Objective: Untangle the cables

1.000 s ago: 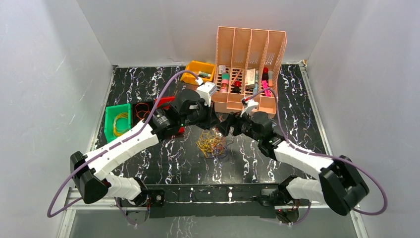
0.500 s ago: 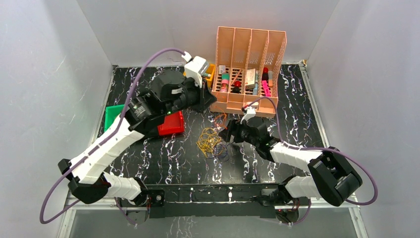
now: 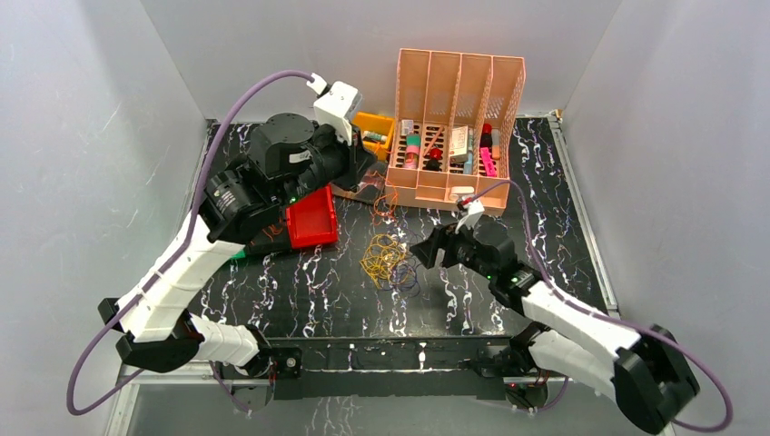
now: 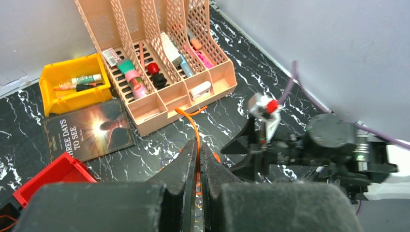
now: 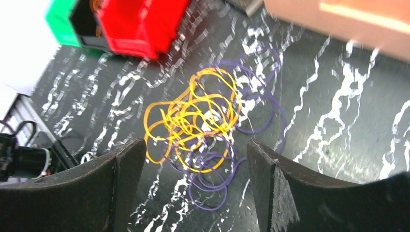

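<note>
A tangle of yellow and purple cables lies on the black marbled table; the right wrist view shows it just beyond the right fingers. My left gripper is raised near the organiser and shut on a thin orange cable, which hangs from its tips towards the table. A bit of that orange strand shows in the top view. My right gripper is open and empty, low, just right of the tangle, and the tangle shows between its fingers.
A peach slotted organiser with small items stands at the back. A yellow bin and a dark book lie left of it. A red bin sits under my left arm, with a green bin beside it.
My left gripper has risen and drawn back to the left from the tangle, pulling the orange cable with it. My right gripper has dropped nearer, to the tangle's right side.
</note>
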Robot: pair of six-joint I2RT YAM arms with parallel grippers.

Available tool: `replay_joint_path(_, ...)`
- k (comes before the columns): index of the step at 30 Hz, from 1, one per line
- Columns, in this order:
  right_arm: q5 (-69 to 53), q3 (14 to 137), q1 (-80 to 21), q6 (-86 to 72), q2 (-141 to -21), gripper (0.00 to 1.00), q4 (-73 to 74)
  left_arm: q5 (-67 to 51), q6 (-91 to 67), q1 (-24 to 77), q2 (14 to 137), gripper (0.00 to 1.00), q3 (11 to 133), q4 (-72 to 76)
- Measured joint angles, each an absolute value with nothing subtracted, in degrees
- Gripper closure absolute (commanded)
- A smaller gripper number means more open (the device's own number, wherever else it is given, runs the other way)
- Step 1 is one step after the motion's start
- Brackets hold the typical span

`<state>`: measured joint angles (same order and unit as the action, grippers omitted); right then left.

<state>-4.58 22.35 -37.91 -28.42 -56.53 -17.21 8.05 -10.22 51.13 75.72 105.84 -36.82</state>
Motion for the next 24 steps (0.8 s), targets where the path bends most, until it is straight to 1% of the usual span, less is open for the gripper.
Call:
replay_joint_path(4,-6.22,22.96,-37.91,-25.54,-47.35,0.15,-16.27,8.49,-10.37,51.13,75.7,1.0,103.83,-37.34)
replay_joint_path(7,-8.23,25.45,-37.91,-24.49,-44.56,0.15,-16.23,8.51,-10.7,51.13,75.7,1.0,101.97,-37.3)
replay_joint_path(14,-15.42,32.77,-37.89,-24.1,-44.36,0.15,-17.98,8.51,-11.4,51.13,75.7,1.0,99.72,-37.04)
replay_joint_path(19,-22.9,33.56,-37.91,-24.05,-45.32,0.16,-21.02,8.54,-11.7,51.13,75.7,1.0,99.44,-35.99)
replay_joint_path(24,-28.27,33.32,-37.91,-24.03,-47.29,0.2,-23.81,8.64,-12.03,51.13,75.7,1.0,99.44,-35.35)
